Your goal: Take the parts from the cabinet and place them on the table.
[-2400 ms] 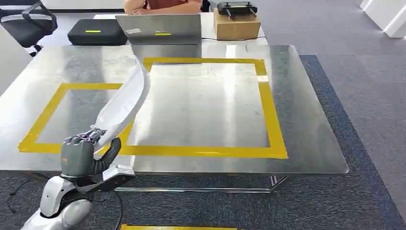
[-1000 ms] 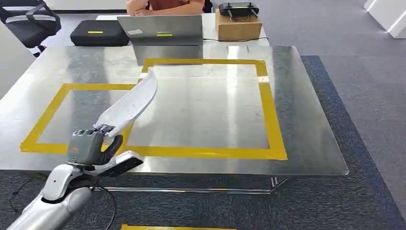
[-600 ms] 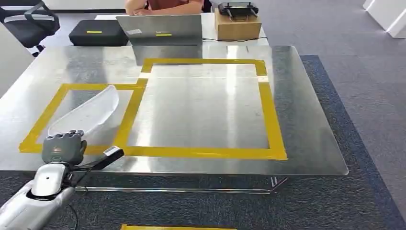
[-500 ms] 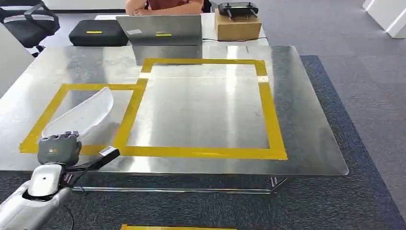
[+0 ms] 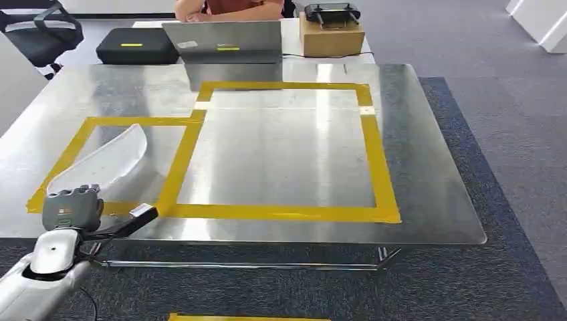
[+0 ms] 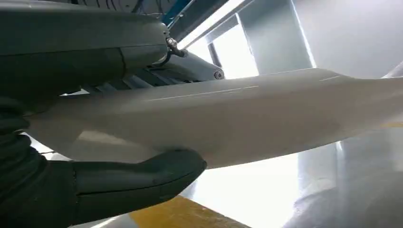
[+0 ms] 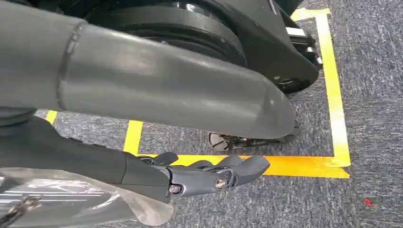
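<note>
A long white curved part (image 5: 100, 164) lies low over the left yellow-taped square (image 5: 175, 170) of the steel table (image 5: 428, 200). My left hand (image 5: 71, 208) grips its near end at the table's front left edge. In the left wrist view the thumb (image 6: 142, 178) presses the underside of the part (image 6: 237, 118), with the fingers over its top. My right hand (image 7: 209, 175) hangs beside my body above the carpet, fingers stretched out with nothing in them.
A larger yellow-taped square (image 5: 381, 167) marks the table's middle. Behind the table stand a laptop (image 5: 224, 40), a black case (image 5: 137, 45) and a cardboard box (image 5: 331, 33), with a person (image 5: 227, 8) seated there. An office chair (image 5: 33, 33) is far left.
My left hand has moved left and drawn back toward the table's front edge. The white part has come down from a raised tilt over the tape divide to lie low inside the left square.
</note>
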You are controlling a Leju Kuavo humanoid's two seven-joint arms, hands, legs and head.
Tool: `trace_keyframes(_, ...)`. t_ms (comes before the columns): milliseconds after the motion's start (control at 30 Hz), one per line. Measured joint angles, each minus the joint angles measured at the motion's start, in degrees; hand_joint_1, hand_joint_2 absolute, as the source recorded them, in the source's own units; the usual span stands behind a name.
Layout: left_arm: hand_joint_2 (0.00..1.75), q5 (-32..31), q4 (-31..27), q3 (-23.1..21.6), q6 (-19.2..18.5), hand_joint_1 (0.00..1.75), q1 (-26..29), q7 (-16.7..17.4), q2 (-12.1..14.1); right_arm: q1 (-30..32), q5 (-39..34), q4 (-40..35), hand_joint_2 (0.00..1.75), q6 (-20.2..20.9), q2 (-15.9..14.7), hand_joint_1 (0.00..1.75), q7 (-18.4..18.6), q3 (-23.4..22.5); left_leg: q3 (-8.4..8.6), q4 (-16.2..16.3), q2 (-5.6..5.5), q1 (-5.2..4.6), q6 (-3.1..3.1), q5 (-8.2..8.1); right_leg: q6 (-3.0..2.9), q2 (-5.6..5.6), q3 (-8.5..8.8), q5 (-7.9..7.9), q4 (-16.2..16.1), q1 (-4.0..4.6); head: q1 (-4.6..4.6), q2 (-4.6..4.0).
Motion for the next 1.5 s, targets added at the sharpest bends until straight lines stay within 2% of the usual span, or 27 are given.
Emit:
trace_keyframes(167,1.75,0.5,0.0,0.2,-0.6,1.75,0.3,0.1,0.2,0.0,-0.2,0.0,0.0,-0.1,0.0,0.0,0.0,0.0,0.0,0.0,0.0,0.0,0.0,-0.01,0.0,0.01,-0.01,0.0,0.0,0.0,0.0,0.0)
trace_keyframes(200,0.0,0.7,0.0,0.3,-0.7,0.0,0.4,0.1,0.3,0.0,-0.3,0.0,0.0,-0.1,0.0,0.0,0.0,0.0,-0.01,0.0,0.0,0.0,0.0,-0.01,0.0,0.01,-0.01,0.0,0.0,0.0,0.0,0.0)
trace_keyframes(567,0.0,4.3,0.0,0.3,-0.7,0.0,0.5,-1.9,0.5,-0.1,-0.9,0.0,0.0,-0.1,0.0,0.0,0.0,0.4,0.01,0.0,0.0,0.0,0.0,0.0,0.0,0.0,0.01,0.0,0.0,0.0,0.02,0.0)
trace_keyframes(1100,0.0,4.8,0.0,0.3,-0.6,0.0,0.5,-2.5,0.5,-0.1,-0.9,0.0,0.0,-0.1,0.0,0.0,0.0,0.8,0.01,0.0,0.0,0.0,0.0,0.0,0.0,0.0,-0.01,0.0,0.0,0.0,0.0,0.0)
trace_keyframes(1500,0.0,9.4,-0.1,0.2,6.0,0.0,0.5,-6.4,-0.4,-0.1,-2.1,0.0,0.0,-0.2,0.0,0.0,-0.1,1.0,0.01,0.0,0.0,0.0,0.0,0.0,0.0,0.01,-0.01,0.0,0.0,-0.01,0.0,0.0)
